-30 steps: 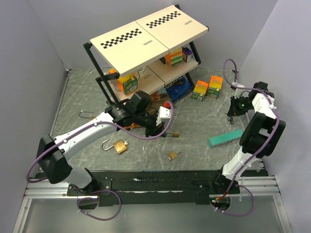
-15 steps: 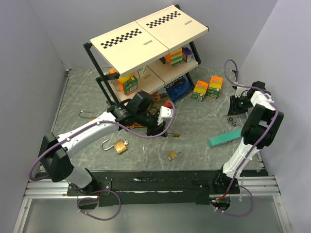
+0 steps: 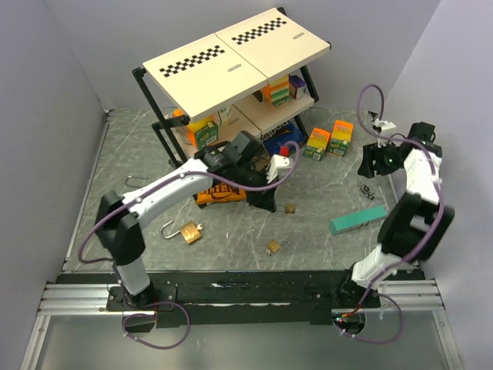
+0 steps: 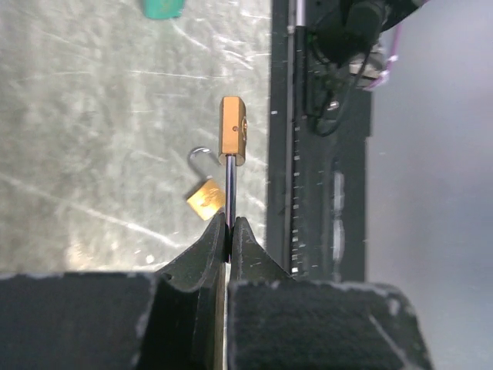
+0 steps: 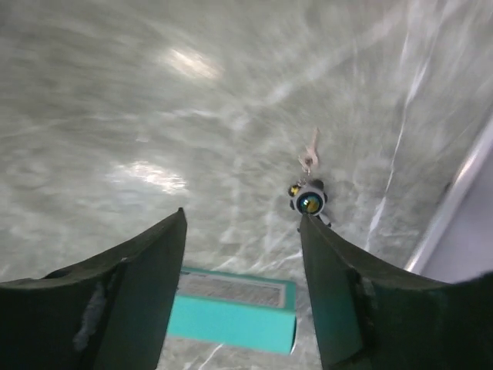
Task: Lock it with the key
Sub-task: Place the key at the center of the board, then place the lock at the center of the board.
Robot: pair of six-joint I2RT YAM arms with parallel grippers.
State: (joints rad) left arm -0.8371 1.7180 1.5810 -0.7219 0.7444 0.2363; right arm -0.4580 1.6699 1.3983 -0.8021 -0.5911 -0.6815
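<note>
Left arm change: the left gripper has shifted slightly right over the grey marbled table and still holds the small brass padlock with the steel shackle off the surface, as it did a second ago.
Left fingers: clenched on the shackle, so the padlock body hangs clear beyond the tips.
Right arm change: the right gripper has risen, and its jaws, closed a second ago, now stand apart and hold nothing.
Key: the small bunch of keys on a ring lies on the table below the right fingers, near the teal rectangular block.
Meaning: the lock is presented in the air, but the key is not yet picked up, so locking has probably not begun.
Unmoved: a second brass padlock with an open shackle rests where it was.
</note>
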